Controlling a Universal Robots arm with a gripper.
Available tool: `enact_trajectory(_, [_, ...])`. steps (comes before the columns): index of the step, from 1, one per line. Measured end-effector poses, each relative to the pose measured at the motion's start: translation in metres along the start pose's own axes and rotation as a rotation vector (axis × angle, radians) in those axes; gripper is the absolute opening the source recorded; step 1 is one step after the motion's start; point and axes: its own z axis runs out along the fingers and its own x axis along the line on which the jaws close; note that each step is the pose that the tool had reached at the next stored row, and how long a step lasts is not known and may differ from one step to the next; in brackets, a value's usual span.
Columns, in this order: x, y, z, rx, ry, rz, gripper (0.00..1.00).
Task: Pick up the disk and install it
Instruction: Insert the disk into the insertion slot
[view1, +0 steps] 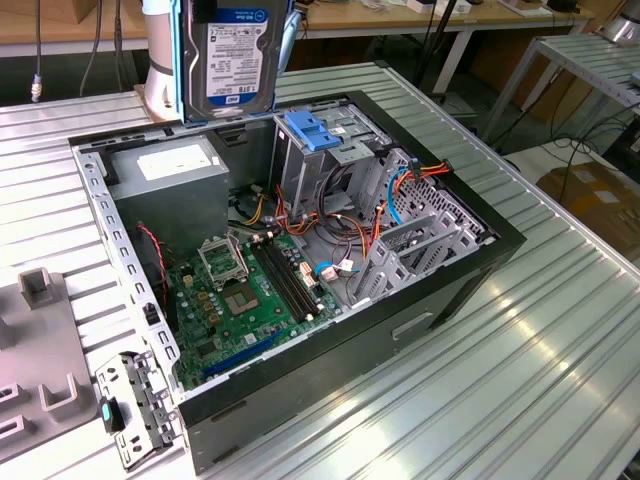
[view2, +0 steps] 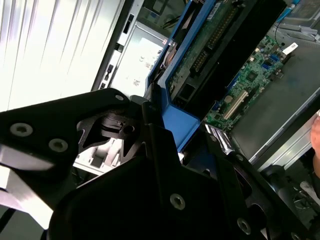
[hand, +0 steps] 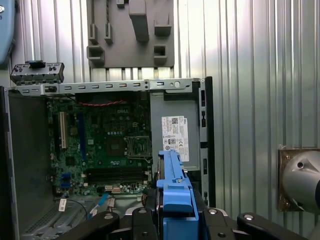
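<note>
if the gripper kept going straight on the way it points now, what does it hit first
Likely the grey power supply in the open case, struck first by the disk the gripper carries; depth is unclear.

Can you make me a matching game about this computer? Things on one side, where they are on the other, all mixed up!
Things:
1. disk
2. motherboard
3. power supply
4. grey fixture plate

Places:
A. lying flat on the floor of the open computer case
B. on the metal table outside the case, at the exterior view's left
C. held in the gripper, above the case
D. tucked in a corner inside the case, white sticker on top

Pairs: 1-C, 2-A, 3-D, 4-B
</note>
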Motion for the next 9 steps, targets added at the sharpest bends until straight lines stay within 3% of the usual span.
enact_trajectory(9, [0.0125,-0.0005,0.0001,0.0000,-0.0001,0.000,0.37])
